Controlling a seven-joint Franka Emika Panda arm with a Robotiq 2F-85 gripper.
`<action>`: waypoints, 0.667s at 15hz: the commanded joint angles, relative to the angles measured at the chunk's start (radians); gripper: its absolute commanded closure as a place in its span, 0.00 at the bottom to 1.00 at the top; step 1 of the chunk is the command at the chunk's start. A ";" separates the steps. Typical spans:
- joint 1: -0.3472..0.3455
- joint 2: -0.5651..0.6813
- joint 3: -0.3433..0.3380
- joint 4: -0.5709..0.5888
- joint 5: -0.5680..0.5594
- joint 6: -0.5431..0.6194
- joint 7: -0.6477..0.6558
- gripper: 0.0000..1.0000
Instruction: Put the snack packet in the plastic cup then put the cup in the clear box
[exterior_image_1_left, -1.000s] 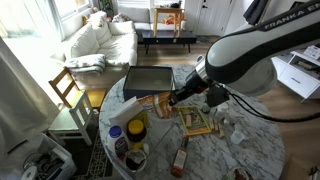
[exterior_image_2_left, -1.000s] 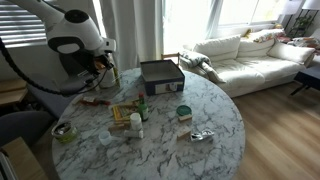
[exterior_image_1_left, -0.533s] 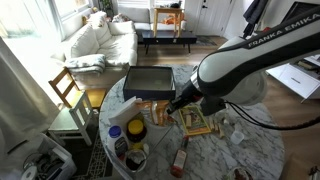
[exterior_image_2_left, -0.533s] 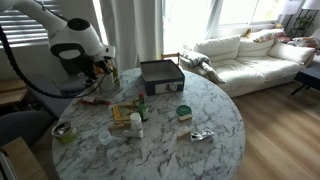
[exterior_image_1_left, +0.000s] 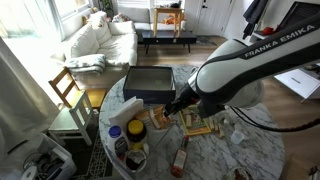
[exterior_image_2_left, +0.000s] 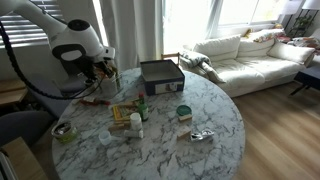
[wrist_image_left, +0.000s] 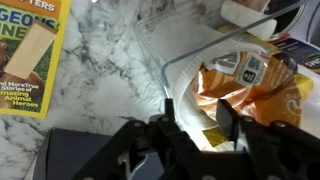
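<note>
Snack packet (wrist_image_left: 250, 95) lies inside plastic cup (wrist_image_left: 180, 45), on worktop (wrist_image_left: 110, 70) near dark box (exterior_image_1_left: 150, 82). First step looks done. Gripper (wrist_image_left: 197, 125) jaws spread astride the cup wall, not pinching. Next I'd close, lift, then carry to the box.

The dark box (exterior_image_1_left: 150, 83) lies at the far edge of the round marble surface (exterior_image_1_left: 252, 155). Just in front of the box, the white arm's dark gripper (exterior_image_1_left: 172, 108) hangs low among clutter. Further in front of the box stand a yellow-lidded jar (exterior_image_1_left: 136, 128) and a white bottle (exterior_image_1_left: 115, 135). A magazine (exterior_image_1_left: 198, 123) lies there too, under the arm.
</note>
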 joint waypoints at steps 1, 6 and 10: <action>0.009 -0.024 -0.018 -0.006 -0.054 -0.001 0.078 0.19; -0.005 -0.078 -0.044 0.006 -0.108 -0.059 0.172 0.00; -0.063 -0.141 -0.059 0.021 -0.305 -0.165 0.416 0.00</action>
